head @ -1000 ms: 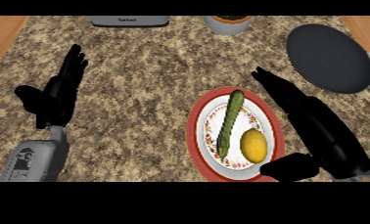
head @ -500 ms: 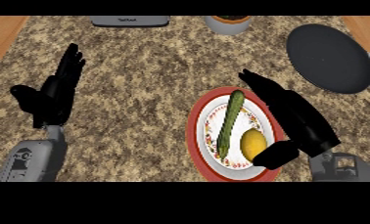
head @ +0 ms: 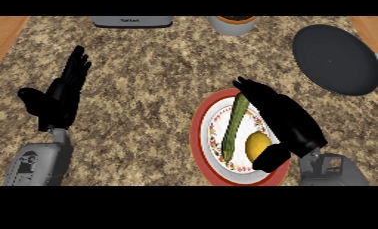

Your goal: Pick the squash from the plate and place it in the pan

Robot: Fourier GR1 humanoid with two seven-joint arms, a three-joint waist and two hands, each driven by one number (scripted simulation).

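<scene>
A red-rimmed plate (head: 203,143) lies at the lower right of the counter. On it are a long green squash (head: 234,125) and, beside its lower end, a round yellow fruit (head: 258,144). My right hand (head: 284,118) hovers over the plate's right half. Its straight fingers reach over the upper end of the squash, and its thumb sits just below the yellow fruit. It holds nothing. The dark round pan (head: 332,58) sits at the upper right, apart from the plate. My left hand (head: 59,98) rests open at the left, fingers up.
A grey appliance (head: 131,21) and a small grey pot (head: 234,24) stand along the counter's far edge. Wooden surfaces show at both upper corners. Speckled countertop lies between the two hands.
My right hand has moved left from beside the plate to over its right half, close to the squash and the yellow fruit. The left hand has barely shifted.
</scene>
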